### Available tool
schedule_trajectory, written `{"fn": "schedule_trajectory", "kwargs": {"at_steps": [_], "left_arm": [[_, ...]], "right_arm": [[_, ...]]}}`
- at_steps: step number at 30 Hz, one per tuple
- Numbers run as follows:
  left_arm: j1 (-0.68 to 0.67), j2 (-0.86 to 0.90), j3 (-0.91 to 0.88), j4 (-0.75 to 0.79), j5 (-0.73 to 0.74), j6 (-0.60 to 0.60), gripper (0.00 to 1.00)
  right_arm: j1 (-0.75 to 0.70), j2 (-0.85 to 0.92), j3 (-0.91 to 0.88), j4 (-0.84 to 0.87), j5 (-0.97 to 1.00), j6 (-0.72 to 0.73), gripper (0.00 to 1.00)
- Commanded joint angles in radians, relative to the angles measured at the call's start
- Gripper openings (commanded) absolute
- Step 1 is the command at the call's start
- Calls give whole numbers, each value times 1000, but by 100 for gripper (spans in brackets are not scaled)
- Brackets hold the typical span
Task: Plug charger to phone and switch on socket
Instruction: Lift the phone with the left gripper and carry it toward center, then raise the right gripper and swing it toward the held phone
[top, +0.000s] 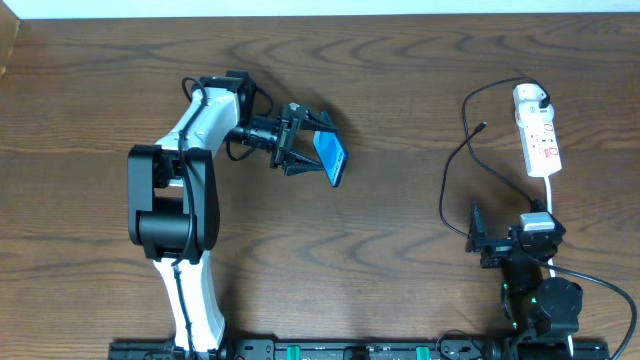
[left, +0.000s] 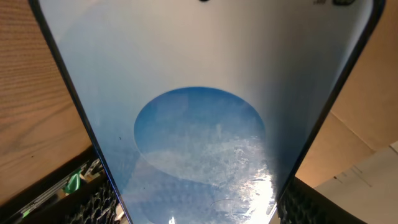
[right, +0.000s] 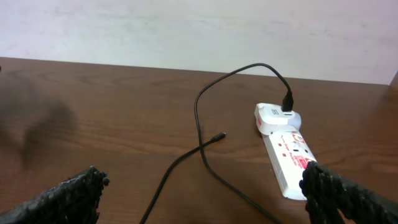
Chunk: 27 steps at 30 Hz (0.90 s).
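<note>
My left gripper (top: 305, 150) is shut on the phone (top: 331, 157), which it holds on edge above the table near the centre. In the left wrist view the phone's cyan-blue screen (left: 199, 124) with its oval pattern fills the frame between the fingers. The white socket strip (top: 538, 135) lies at the far right, with the white adapter (top: 530, 97) plugged into its far end. The thin black charger cable (top: 458, 160) loops over the table and its plug tip (right: 217, 137) lies free left of the strip (right: 289, 158). My right gripper (top: 480, 240) is open and empty near the table's front edge.
The strip's white cord (top: 549, 195) runs from its near end towards the right arm's base. A pale wall lies beyond the table's far edge (right: 199, 68). Bare wooden tabletop (top: 400, 260) lies between the two arms.
</note>
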Motion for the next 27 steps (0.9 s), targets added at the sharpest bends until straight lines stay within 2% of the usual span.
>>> {"fn": "schedule_trajectory", "kwargs": {"at_steps": [1,8,11,15,19,22,27], "left_arm": [[-10,-43,-4,-3,50,24,75],[-26,-43,-4,-3,84,5,74],[-26,-43,-4,-3,103,5,74],[-26,-43,-4,-3,103,5,74],[-26,-43,-4,-3,103,5,74],[-26,-43,-4,-3,99,6,75],[-26,-43,-4,-3,99,6,74]], "right_arm": [[7,-5,-6,-1,8,-13,99],[7,-5,-6,19,-31,8,99],[7,-5,-6,23,-127,101,99],[7,-5,-6,23,-208,301,99],[7,-5,-6,22,-317,581,99],[7,-5,-6,30,-386,866,99],[7,-5,-6,37,-389,1500,99]]}}
